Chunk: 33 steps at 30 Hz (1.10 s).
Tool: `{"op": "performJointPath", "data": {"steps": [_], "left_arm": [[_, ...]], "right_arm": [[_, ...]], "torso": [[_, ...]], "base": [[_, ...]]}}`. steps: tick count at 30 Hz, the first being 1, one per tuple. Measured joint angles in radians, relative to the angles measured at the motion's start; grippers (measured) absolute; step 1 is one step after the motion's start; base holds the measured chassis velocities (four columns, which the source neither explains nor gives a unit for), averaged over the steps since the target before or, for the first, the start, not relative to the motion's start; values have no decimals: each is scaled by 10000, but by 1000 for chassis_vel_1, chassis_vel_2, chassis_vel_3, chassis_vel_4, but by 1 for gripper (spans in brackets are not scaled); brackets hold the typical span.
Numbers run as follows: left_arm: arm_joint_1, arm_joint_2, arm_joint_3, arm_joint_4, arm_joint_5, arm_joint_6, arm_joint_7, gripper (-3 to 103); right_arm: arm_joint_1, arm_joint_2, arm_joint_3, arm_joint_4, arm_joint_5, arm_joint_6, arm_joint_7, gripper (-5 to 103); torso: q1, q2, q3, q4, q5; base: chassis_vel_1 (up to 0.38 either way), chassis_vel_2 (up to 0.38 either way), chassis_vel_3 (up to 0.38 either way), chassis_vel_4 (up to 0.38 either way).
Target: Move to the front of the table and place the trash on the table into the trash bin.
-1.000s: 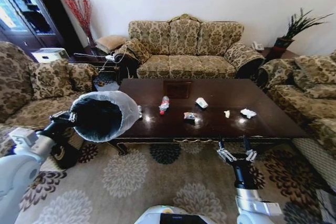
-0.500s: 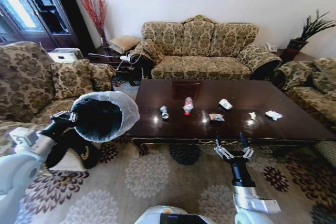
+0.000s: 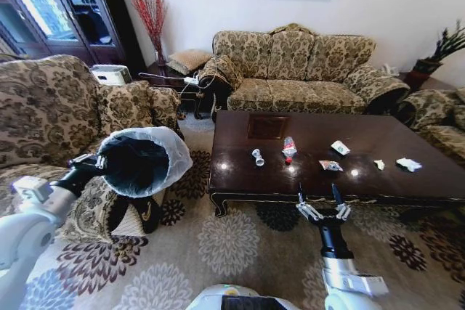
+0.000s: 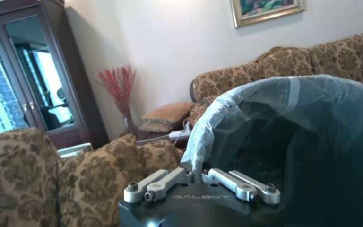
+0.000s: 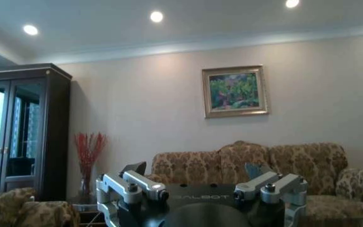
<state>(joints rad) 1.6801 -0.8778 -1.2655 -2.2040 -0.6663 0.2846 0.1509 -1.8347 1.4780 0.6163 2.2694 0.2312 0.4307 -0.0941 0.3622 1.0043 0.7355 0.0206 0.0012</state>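
Camera swung left | left hand [image 3: 93,163] clamped on trash bin [image 3: 138,162], dark inside | right hand [image 3: 320,202] apart

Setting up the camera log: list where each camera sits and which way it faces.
Head view: high on the robot, looking forward and down at the table, with both arms, the trash bin and the open right claw before it.
Left wrist view: on the left arm, facing the bin gripped at its rim by the left claw.
Right wrist view: on the right arm, facing level across the room, its claw in front.
Shared: all three show the sofa.
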Motion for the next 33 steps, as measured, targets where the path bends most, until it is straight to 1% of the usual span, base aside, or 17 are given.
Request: {"op": "performJointPath", "data": {"steps": [1,3,6,7,9,11,14,16,33], "left_arm": [[-1,1,1,-3,-1,-1,2,1],[0,0,3,-7,-6,-4,9,1],[-1,0,2,-6,-5,-3,9,1],[-1,0,2,-6,-5,-3,9,1],[-1,0,2,-5,-5,-4,8,1],[0,0,1,-3,-2,-3,3,1],[0,0,1,-4,-2,-3,3,1],[0,0,2,-4,-2,-3,3,1],[0,0,-2,-3,-2,-3,-2,1]], "right_arm": [[0,-1,4,0,0,0,1,100],[0,-1,7,0,1,0,2,100],[0,-1,6,0,1,0,3,100],[0,0,5,-1,2,0,3,100],[0,1,4,-1,2,0,3,100],[0,1,3,-1,2,0,3,100],[0,1,3,-3,2,0,4,100],[0,0,5,-3,2,0,6,100],[0,0,6,-4,2,2,6,100]], "torso": [[1,0,0,-4,3],[3,-1,1,-7,-5],[5,-1,1,-6,-6],[5,-1,1,-5,-15],[4,0,0,-4,-22],[1,0,0,1,-18],[0,0,0,0,-15],[1,0,0,-3,-6],[3,0,0,-3,-12]], "base": [[-50,-63,44,28],[-67,-55,48,13],[-45,-31,17,11],[0,0,0,0],[0,0,0,0],[0,0,0,0],[0,0,0,0],[0,0,0,0],[0,0,0,0]]}}
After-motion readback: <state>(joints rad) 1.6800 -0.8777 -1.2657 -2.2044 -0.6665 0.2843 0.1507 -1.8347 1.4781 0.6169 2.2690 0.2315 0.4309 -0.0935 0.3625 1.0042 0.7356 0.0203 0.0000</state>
